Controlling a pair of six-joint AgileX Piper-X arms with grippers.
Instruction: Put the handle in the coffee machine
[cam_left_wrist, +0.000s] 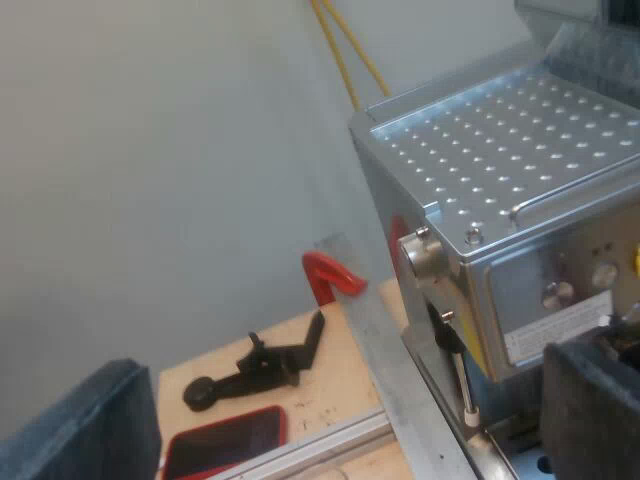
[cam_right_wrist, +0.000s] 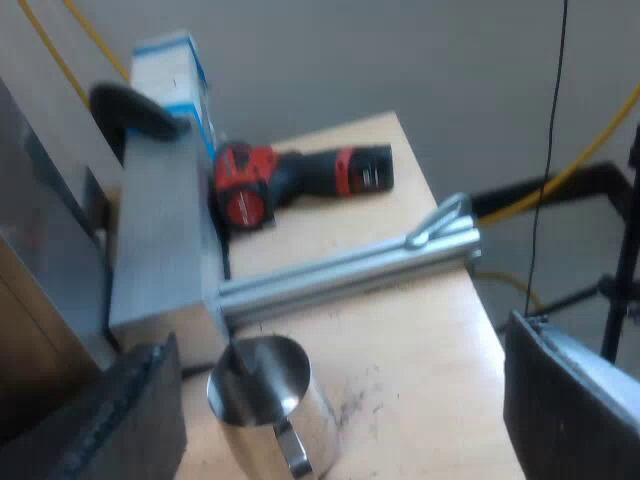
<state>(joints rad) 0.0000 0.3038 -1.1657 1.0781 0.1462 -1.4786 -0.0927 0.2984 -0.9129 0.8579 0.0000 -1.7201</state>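
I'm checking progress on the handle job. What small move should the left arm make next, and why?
Probably ease the left gripper lower along the espresso machine toward its front. It is open and holds nothing, and it faces the machine's perforated top and steam wand, so the lower part of the front likely needs a look first.

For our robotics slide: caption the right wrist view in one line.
Open right pincer above a wooden table with a steel jug, a red drill and a metal rail.
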